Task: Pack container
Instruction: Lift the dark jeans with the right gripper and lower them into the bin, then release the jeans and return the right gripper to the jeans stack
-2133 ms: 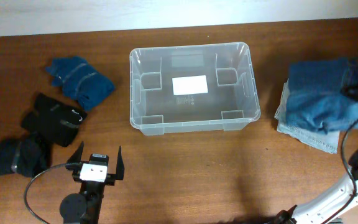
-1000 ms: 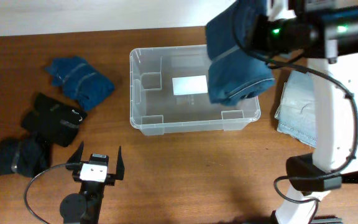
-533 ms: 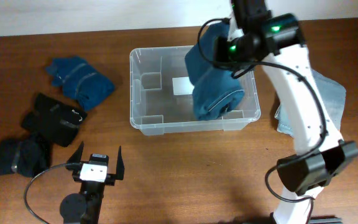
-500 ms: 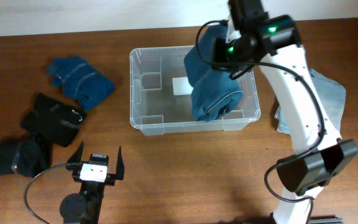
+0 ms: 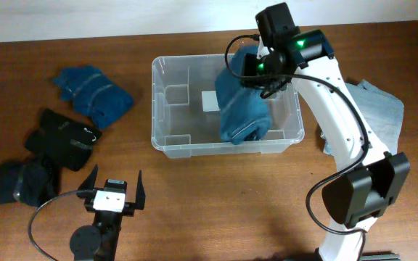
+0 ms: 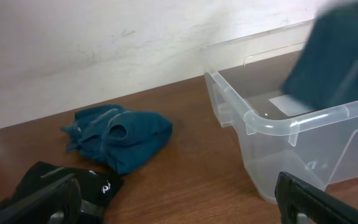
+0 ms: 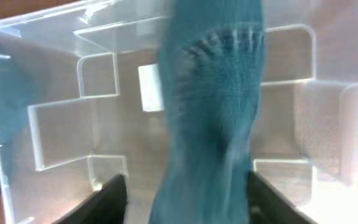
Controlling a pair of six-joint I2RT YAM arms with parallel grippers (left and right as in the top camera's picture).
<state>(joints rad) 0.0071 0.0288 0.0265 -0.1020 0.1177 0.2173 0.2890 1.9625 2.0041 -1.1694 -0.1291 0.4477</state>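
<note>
The container (image 5: 223, 148), a clear plastic bin, stands mid-table. A folded blue denim garment (image 5: 242, 109) hangs into its right half, lower end near the base. My right gripper (image 5: 256, 71) is over the bin's back right. In the right wrist view its jaws stand apart around the blurred garment (image 7: 213, 112), with a gap at the left finger (image 7: 114, 199). The bin's white label (image 7: 149, 87) shows behind the garment. My left gripper (image 5: 113, 190) rests open near the front edge, left of the bin, with nothing in it (image 6: 179, 211).
A light denim piece (image 5: 376, 109) lies right of the bin. On the left lie a crumpled blue garment (image 5: 93, 94), a black one (image 5: 60, 138) and a dark bundle (image 5: 20, 181). The left wrist view shows the bin's corner (image 6: 260, 124) and the blue garment (image 6: 120, 134).
My right arm has carried the blue denim garment from above the bin's right side down into the bin, and its jaws have spread apart. The left arm has not moved.
</note>
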